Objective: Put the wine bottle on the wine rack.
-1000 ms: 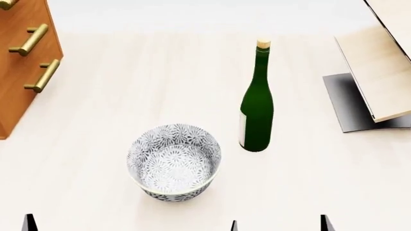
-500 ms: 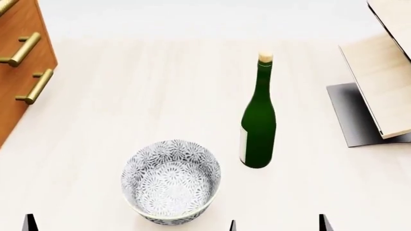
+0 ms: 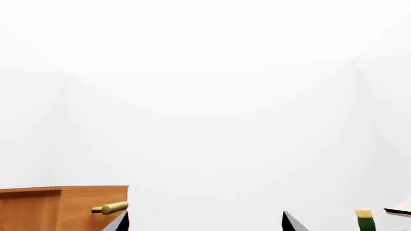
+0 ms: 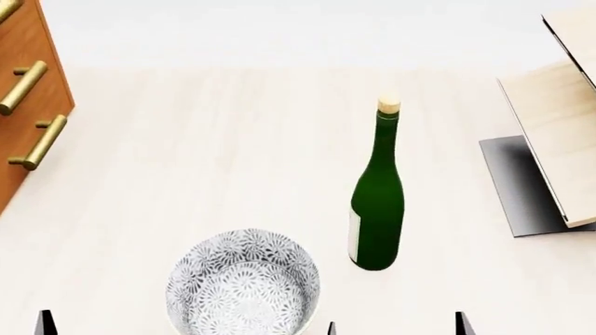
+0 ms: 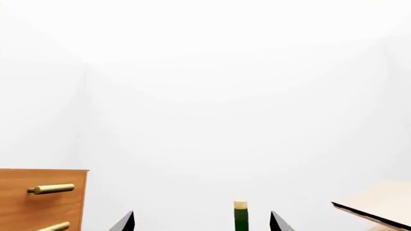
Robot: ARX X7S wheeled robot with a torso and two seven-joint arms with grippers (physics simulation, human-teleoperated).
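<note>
Head view is showing the wine bottle (image 4: 376, 209) standing upright, right of the bowl (image 4: 242, 293), wine rack (image 4: 559, 132) far right. Glass: heavy, slick, breakable; I'd be gripping the body. Both grippers look wide, probably, holding nothing.

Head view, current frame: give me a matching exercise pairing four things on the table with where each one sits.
Things:
1. wine bottle
2. patterned bowl
3. drawer cabinet
4. wine rack

Places:
A. far left edge, brass handles facing the table
B. right edge, tilted wood panels over a grey base
C. upright near the middle, cork on top
D. near bottom edge, left of the bottle

Pairs: 1-C, 2-D, 3-A, 4-B
</note>
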